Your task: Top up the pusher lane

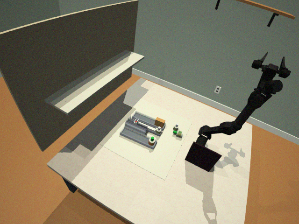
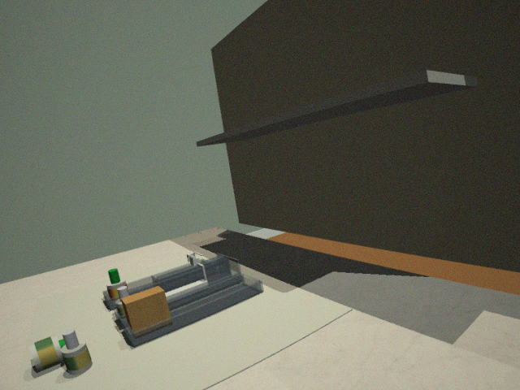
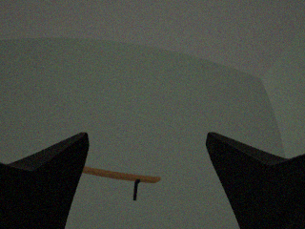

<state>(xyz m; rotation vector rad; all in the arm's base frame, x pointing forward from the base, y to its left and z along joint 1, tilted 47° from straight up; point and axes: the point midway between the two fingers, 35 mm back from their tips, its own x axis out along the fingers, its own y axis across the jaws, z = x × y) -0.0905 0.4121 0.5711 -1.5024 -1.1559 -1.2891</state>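
Note:
A grey-capped jar [image 1: 158, 130] [image 2: 122, 290] stands at the front end of the middle lane of the grey rack [image 1: 135, 137] [image 2: 212, 308]. Its label is mostly hidden behind the orange box in the exterior view. In front of the rack, a loose grey-capped jar with a green and gold label [image 1: 175, 128] [image 2: 76, 357] stands upright. Close beside it, a green-capped jar with a similar label [image 1: 179, 134] [image 2: 45, 352] lies on its side. My gripper [image 1: 275, 54] [image 3: 149, 139] is open and empty, raised high, far from the jars.
An orange box [image 1: 160, 121] [image 2: 146, 310] stands at the front of one outer lane. A green-capped jar with a red and yellow label [image 1: 152, 141] [image 2: 115, 289] stands at the front of the other. A shelf [image 1: 101, 81] [image 2: 335, 109] juts from the dark panel beyond the rack.

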